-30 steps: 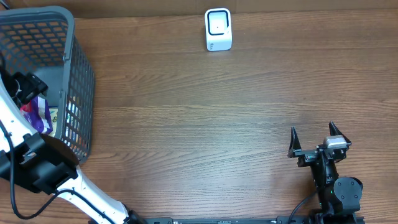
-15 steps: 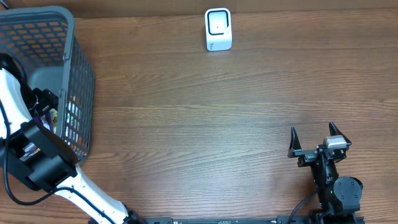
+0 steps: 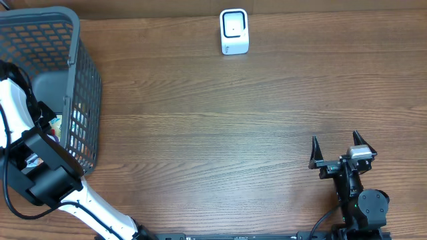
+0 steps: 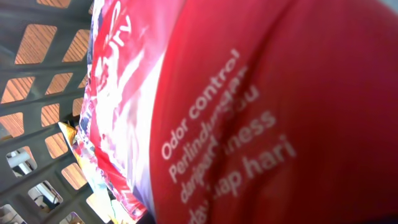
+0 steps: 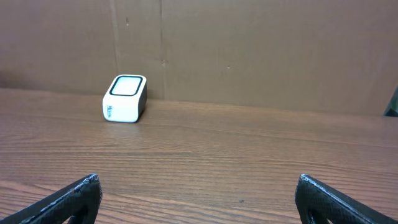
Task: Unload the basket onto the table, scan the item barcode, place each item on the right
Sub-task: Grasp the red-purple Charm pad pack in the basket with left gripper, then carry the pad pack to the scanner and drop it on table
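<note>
Nearest the robot, well short and right of the barcode scanner [image 3: 234,31], the right arm [image 3: 353,183] stands over the bench [image 3: 213,133] with jaws spread wide, empty. Well left of the scanner, the left arm [image 3: 17,110] is down in the grey mesh basket [image 3: 83,80], jaws closed; a red pack [image 4: 280,93] marked "Odor control" fills its wrist view, though an actual grip cannot be confirmed. Recommended: verify the hold, lift clear of the basket wall, then present the pack's barcode, not yet visible, squarely to the scanner window at the far edge.
</note>
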Robot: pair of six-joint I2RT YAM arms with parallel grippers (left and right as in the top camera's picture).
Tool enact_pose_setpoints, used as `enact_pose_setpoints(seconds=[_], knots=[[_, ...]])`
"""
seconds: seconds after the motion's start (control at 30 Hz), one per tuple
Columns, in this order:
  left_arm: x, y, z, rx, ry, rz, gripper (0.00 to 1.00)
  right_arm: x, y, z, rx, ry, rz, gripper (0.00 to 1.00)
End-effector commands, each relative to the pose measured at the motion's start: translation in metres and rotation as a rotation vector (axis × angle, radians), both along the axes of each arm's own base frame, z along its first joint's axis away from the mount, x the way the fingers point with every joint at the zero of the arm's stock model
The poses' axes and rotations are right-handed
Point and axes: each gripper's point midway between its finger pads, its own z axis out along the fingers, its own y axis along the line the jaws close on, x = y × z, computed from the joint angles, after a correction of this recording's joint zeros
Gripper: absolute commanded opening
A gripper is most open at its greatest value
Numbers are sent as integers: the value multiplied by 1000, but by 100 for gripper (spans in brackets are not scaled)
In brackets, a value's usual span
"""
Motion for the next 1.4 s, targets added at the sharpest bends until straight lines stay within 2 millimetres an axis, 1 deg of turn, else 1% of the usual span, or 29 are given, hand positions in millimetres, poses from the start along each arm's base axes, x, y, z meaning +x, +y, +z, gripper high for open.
enact_pose_setpoints(seconds=[0.0, 0.07, 0.17, 0.27, 0.33, 0.37, 0.43, 0.5, 0.53, 0.57, 0.63, 0.7, 0.77, 0.8, 0.83, 0.87, 0.93, 0.97, 1.0, 1.03, 1.1, 1.13, 1.17, 1.23, 1.37], knots=[[6, -14, -6, -89, -22, -12, 4, 0, 0, -1, 0, -8, -1, 100], [14, -15, 10, -91, -63, -16, 4, 0, 0, -1, 0, -8, -1, 100], [35, -17, 51, -81, -185, -35, 4, 0, 0, -1, 0, -8, -1, 100], [59, -25, 105, -64, -363, -71, 4, 0, 0, -1, 0, -8, -1, 100], [70, -36, 145, -50, -487, -106, 4, 0, 0, -1, 0, -8, -1, 100], [72, -40, 161, -37, -529, -121, 4, 0, 0, -1, 0, -8, -1, 100], [74, -49, 199, 11, -621, -157, 4, 0, 0, -1, 0, -8, -1, 100], [74, -63, 235, 65, -703, -199, 4, 0, 0, -1, 0, -8, -1, 100], [74, -74, 252, 77, -747, -227, 4, 0, 0, -1, 0, -8, -1, 100], [75, -97, 275, 73, -816, -283, 4, 0, 0, -1, 0, -8, -1, 100], [76, -133, 300, 47, -892, -377, 4, 0, 0, -1, 0, -8, -1, 100], [76, -173, 319, 7, -949, -473, 4, 0, 0, -1, 0, -8, -1, 100], [77, -220, 331, -42, -983, -587, 5, 0, 0, -1, 0, -8, -1, 100], [77, -243, 333, -68, -987, -642, 4, 0, 0, -1, 0, -8, -1, 100], [79, -275, 332, -111, -981, -724, 4, 0, 0, -1, 0, -8, -1, 100], [80, -300, 328, -151, -966, -782, 4, 0, 0, -1, 0, -8, -1, 100], [80, -349, 312, -233, -911, -896, 4, 0, 0, -1, 0, -8, -1, 100], [79, -369, 303, -265, -877, -946, 4, 0, 0, -1, 0, -8, -1, 100], [78, -393, 286, -298, -818, -997, 4, 0, 0, -1, 0, -8, -1, 100], [78, -408, 274, -315, -776, -1029, 4, 0, 0, -1, 0, -8, -1, 100], [76, -441, 238, -344, -656, -1097, 4, 0, 0, -1, 0, -8, -1, 100], [75, -454, 220, -352, -598, -1124, 4, 0, 0, -1, 0, -8, -1, 100], [74, -465, 203, -358, -547, -1145, 4, 0, 0, -1, 0, -8, -1, 100], [73, -490, 163, -381, -439, -1176, 4, 0, 0, -1, 0, -8, -1, 100], [69, -530, 96, -420, -273, -1210, 4, 0, 0, -1, 0, -8, -1, 100]])
